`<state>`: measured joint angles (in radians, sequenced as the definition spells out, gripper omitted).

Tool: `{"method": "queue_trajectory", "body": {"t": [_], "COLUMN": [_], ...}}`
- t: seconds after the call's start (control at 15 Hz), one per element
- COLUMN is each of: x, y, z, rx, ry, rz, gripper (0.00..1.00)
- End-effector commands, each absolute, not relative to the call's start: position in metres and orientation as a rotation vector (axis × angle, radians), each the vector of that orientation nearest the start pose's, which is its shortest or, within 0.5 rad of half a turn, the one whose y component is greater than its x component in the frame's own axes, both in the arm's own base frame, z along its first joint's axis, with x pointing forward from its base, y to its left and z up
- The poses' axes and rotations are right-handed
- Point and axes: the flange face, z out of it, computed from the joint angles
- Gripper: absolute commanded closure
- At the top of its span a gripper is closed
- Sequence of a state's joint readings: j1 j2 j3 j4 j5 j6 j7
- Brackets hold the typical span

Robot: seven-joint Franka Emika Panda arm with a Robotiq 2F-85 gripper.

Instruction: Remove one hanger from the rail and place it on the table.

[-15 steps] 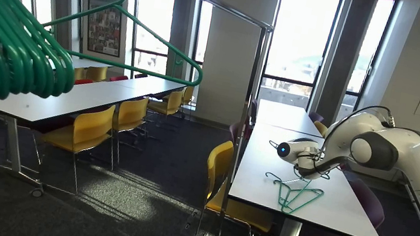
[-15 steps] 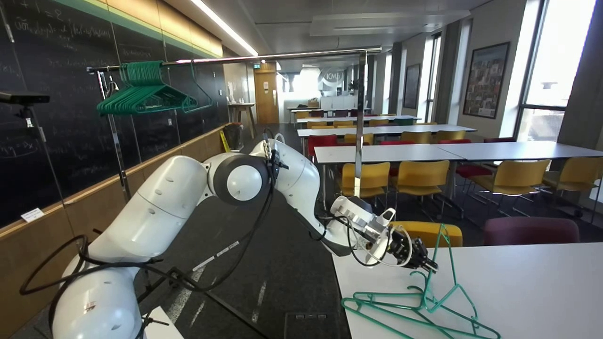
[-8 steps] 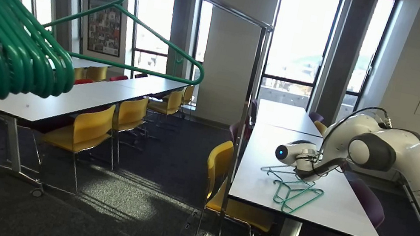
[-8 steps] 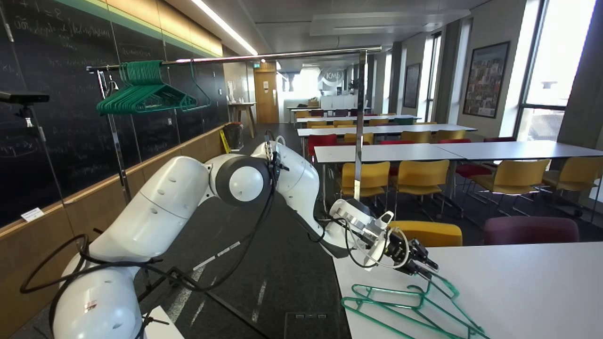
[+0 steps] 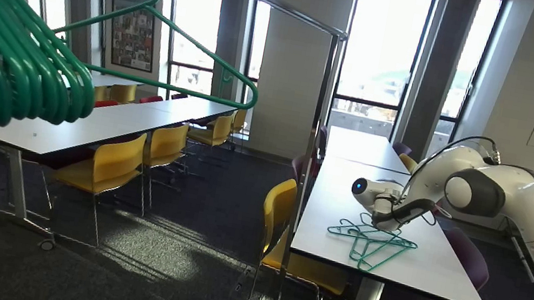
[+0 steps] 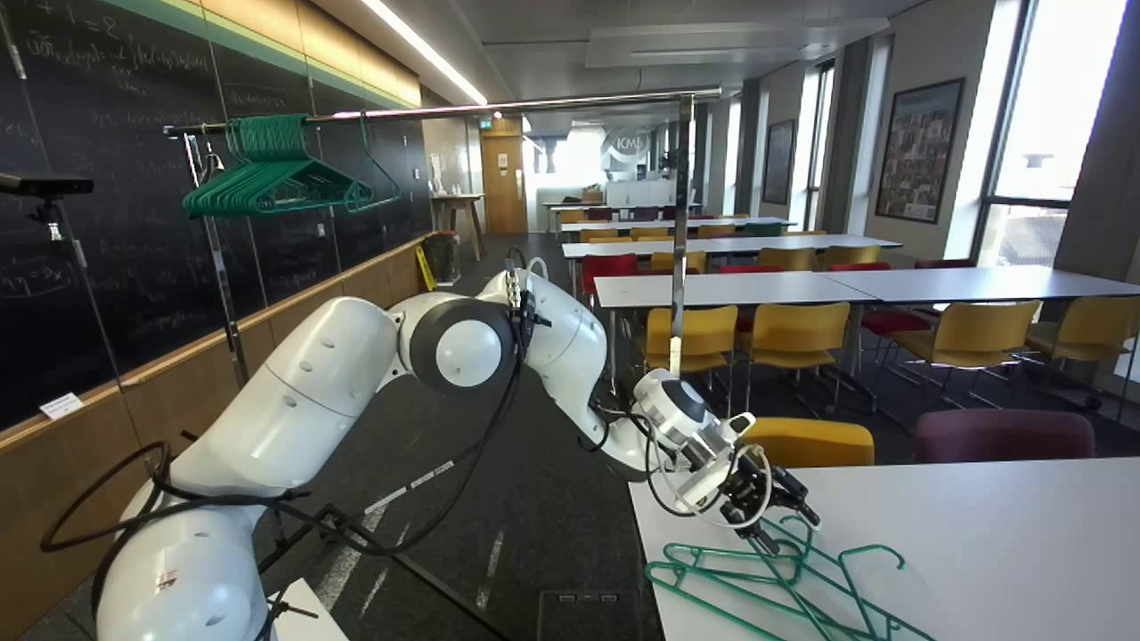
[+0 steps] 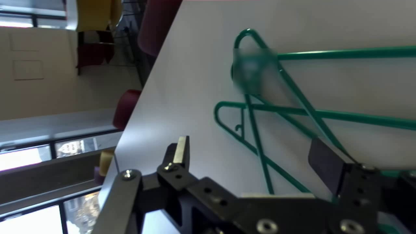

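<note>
Gripper spread wide, holding nothing, just over the hanger, which lies across other hangers near the short edge of the table, room left toward both long edges.

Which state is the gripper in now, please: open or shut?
Open: in the wrist view, the gripper shows its fingers wide apart, with white tabletop and green hangers visible between them.

Smooth, glossy, plastic-looking hangers by the edge of a smooth, faintly shiny table; polished metal rail. Matt gripper with bright metal screws; smooth, glossy robot arm. Matt, rough-looking carpet; wood panelling.
</note>
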<state>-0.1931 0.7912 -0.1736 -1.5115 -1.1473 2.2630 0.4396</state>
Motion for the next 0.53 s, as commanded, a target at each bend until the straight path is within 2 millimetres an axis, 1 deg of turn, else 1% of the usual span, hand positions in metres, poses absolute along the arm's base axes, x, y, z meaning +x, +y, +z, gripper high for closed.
{"method": "queue_trajectory", "body": {"t": [0.0,0.07,0.2,0.33,0.47], "x": [0.664,0.662,0.656,0.644,0.636], "y": [-0.261,-0.26,-0.253,-0.239,-0.222], "z": [0.243,0.252,0.28,0.317,0.35], "rx": [2.358,2.413,2.526,2.638,2.747], "ry": [0.119,0.136,0.181,0.221,0.256], "rz": [-0.119,-0.14,-0.155,-0.155,-0.158], "gripper": [0.0,0.0,0.0,0.0,0.0]}}
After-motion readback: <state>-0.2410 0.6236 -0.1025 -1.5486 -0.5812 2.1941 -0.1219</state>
